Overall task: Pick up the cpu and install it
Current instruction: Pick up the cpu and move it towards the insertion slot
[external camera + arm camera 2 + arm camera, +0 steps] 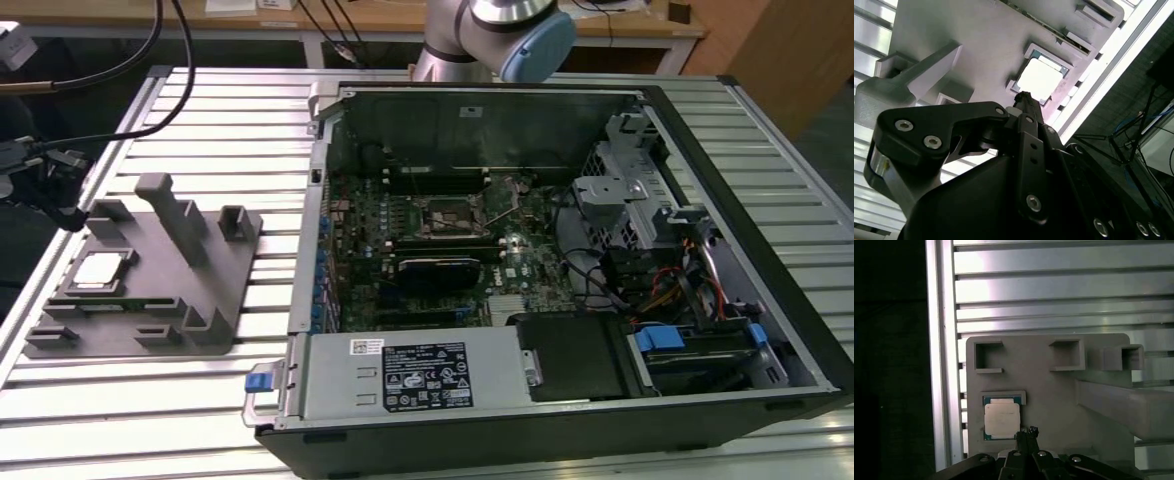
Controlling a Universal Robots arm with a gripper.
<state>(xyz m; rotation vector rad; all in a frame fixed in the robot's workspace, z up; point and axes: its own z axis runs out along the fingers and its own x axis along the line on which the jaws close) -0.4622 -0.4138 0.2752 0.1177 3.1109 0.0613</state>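
Black gripper (pixel 1027 432): jaws clenched, empty, poised just beside the cpu (pixel 1001 421).
Cpu: flat in its pocket, shiny top up for pickup.
Grey fixture (pixel 1054 390): pocket stops it sliding on the tabletop (pixel 1054 290).
Open case (pixel 534 250): well apart, socket (pixel 445 212) vacant.

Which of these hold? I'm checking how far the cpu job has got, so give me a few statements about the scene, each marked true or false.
1. The cpu lies flat in a recess of the gray fixture. True.
2. The cpu is seated in the motherboard socket. False: it is on the fixture, outside the computer case.
3. The case is open, with its motherboard in plain sight. True.
4. The fixture stands on the exterior view's right of the case. False: it stands on the exterior view's left.
5. The gripper has the cpu lifted clear. False: in both wrist views the gripper is close by the cpu's edge, and the cpu lies in its recess.
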